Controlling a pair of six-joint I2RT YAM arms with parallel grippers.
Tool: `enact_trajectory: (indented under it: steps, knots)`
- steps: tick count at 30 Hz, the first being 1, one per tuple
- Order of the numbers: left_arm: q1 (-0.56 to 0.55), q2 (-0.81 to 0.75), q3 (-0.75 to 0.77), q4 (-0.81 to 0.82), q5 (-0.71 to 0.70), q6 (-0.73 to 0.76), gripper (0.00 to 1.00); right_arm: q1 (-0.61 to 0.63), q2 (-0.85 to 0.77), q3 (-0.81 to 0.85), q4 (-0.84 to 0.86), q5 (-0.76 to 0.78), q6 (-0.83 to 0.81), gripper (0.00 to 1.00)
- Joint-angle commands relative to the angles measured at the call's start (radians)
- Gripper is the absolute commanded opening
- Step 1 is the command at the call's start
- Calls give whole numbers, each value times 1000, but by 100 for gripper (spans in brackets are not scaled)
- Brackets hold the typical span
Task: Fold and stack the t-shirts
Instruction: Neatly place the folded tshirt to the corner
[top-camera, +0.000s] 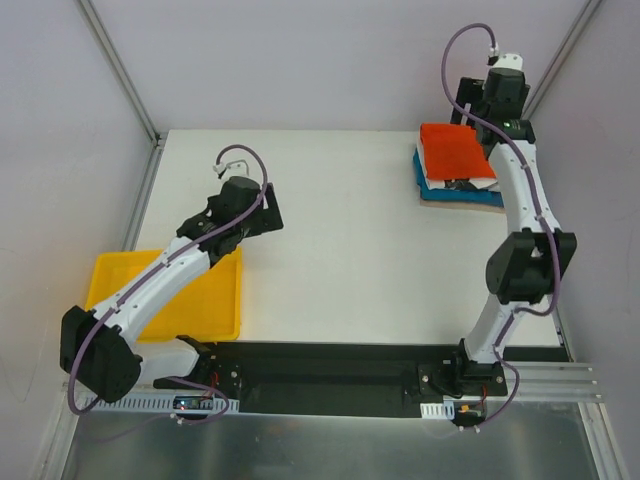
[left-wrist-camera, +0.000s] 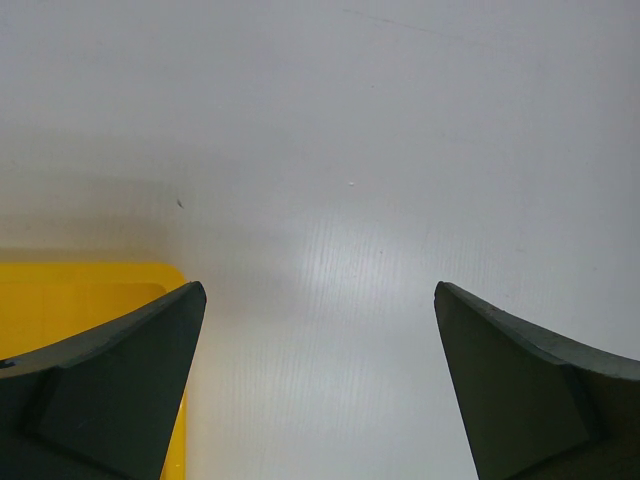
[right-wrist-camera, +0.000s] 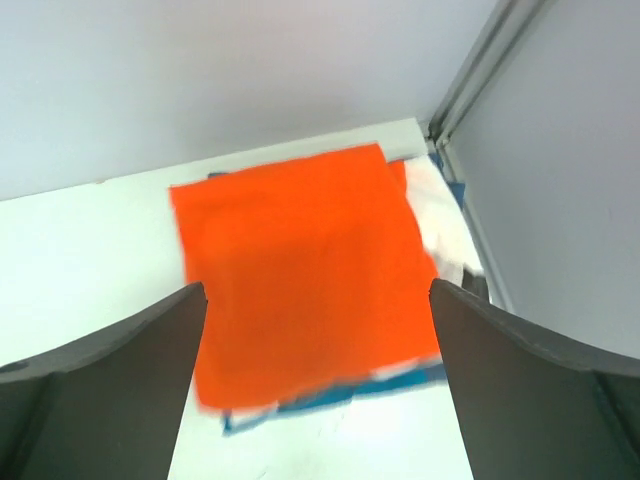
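While the right tool (right-wrist-camera: 318, 390) hangs over the far right corner with its fingers spread wide and nothing between them, the left tool (left-wrist-camera: 320, 390) hovers mid-left above bare table, likewise spread and empty. Under the right tool lies the stack of t-shirts: a folded orange-red shirt (top-camera: 455, 150) on top, white cloth (right-wrist-camera: 445, 230) showing along its right side, a teal-blue shirt (top-camera: 450, 192) edging out beneath. The orange-red shirt is roughly square, its edges slightly askew to the table's. No writing or label can be made out anywhere. The table (top-camera: 350, 260) is plain white, with pale walls and metal posts around it. A yellow tray (top-camera: 215, 310) sits at the near left, partly under the left arm.
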Motion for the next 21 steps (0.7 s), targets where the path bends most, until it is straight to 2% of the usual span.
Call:
enact_trajectory:
  steps: [1,5,6,12,13,16,21]
  knots:
    - [-4,-118,-16,-4,61,32,99,-6,-273,-218,46,-102,204,96]
    - [-6,-168,-86,-4,130,33,99,-5,-485,-481,66,-196,285,96]
    - [-6,-178,-99,-4,144,23,99,-2,-575,-601,78,-192,335,96]
    - [-6,-253,-186,-4,168,-19,99,3,-913,-950,100,-133,426,96]
    - [-6,-268,-195,-4,168,-22,99,3,-947,-1034,101,-127,425,96]
    - [-6,-291,-231,-3,199,-33,99,3,-1050,-1145,97,-109,420,96]
    - [-6,-290,-278,-1,207,-69,99,6,-1206,-1415,164,-169,435,96]
